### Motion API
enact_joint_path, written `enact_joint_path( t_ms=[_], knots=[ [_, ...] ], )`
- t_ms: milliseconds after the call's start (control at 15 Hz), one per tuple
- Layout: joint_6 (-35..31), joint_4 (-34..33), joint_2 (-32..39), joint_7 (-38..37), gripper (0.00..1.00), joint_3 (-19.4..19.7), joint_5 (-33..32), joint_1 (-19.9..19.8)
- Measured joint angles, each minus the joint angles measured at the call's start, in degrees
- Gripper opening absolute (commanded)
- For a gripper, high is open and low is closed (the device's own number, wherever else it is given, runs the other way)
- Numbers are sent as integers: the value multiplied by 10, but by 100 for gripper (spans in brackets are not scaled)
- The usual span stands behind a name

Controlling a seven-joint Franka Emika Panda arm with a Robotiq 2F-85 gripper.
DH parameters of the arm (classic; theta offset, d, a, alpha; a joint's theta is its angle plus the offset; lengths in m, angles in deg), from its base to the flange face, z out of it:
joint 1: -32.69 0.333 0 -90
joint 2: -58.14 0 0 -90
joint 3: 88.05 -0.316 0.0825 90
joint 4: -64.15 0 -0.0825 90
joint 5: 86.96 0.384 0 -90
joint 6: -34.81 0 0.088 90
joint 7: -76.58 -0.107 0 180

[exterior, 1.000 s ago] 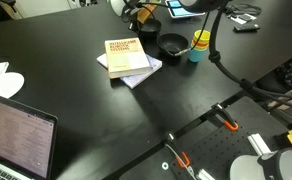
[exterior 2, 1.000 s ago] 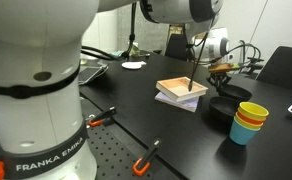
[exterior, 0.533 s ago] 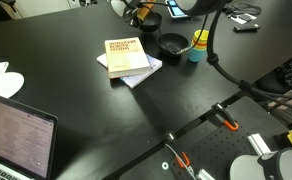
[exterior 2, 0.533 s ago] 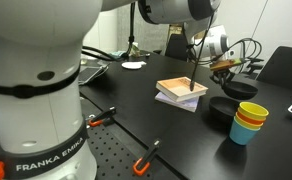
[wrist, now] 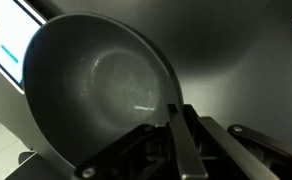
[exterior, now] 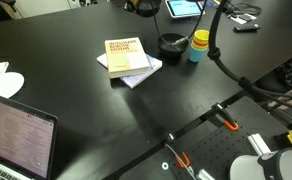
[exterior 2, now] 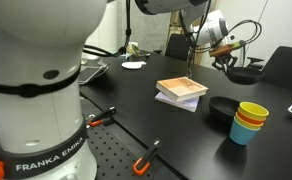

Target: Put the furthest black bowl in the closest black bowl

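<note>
The closest black bowl (exterior: 171,44) sits on the black table next to the stacked cups; it also shows in an exterior view (exterior 2: 224,107). My gripper (exterior 2: 226,58) is shut on the rim of the furthest black bowl (exterior 2: 248,73) and holds it in the air, above and behind the closest bowl. In the wrist view this held bowl (wrist: 96,85) fills the frame, tilted, with my gripper finger (wrist: 176,125) clamped over its rim. In an exterior view the gripper (exterior: 138,5) is almost cut off by the top edge.
A stack of books (exterior: 126,58) lies beside the closest bowl. Stacked yellow and teal cups (exterior: 199,45) stand on its other side. A tablet (exterior: 183,8) lies at the back, and a laptop (exterior: 16,130) is at the near corner.
My gripper has risen with the furthest black bowl, lifting it well off the table. The closest bowl, books and cups have not moved.
</note>
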Motion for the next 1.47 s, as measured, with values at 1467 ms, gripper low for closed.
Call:
enact_joint_path(
  t_ms=[1467],
  knots=[
    [226,269,-265,-30,9,-62,92,-71]
  ],
)
